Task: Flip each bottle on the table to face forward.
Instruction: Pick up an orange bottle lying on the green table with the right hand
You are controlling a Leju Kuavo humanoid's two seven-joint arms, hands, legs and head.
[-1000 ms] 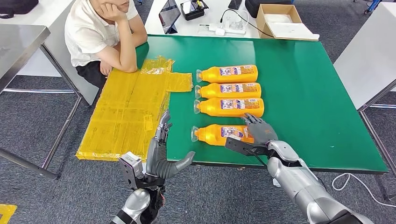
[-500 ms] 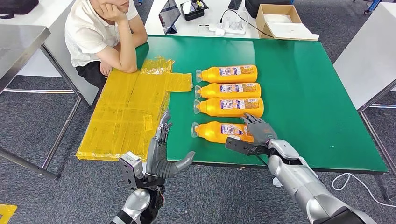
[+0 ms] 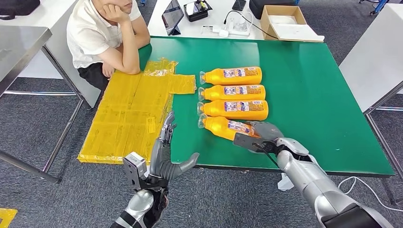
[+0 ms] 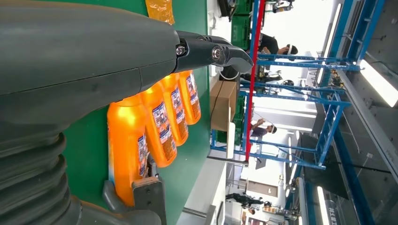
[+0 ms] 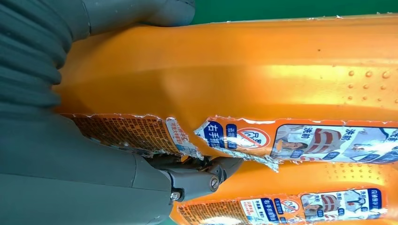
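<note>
Four orange bottles lie on the green desk, three in a neat row. The nearest bottle sits angled, its neck touching the third one, and the right robot hand grasps its base end. The left robot hand hovers at the desk's near edge beside the yellow sheet, fingers spread, holding nothing. A person sits leaning on the far corner.

Glossy orange plastic bottles with torn paper labels lie on a matt green table.
</note>
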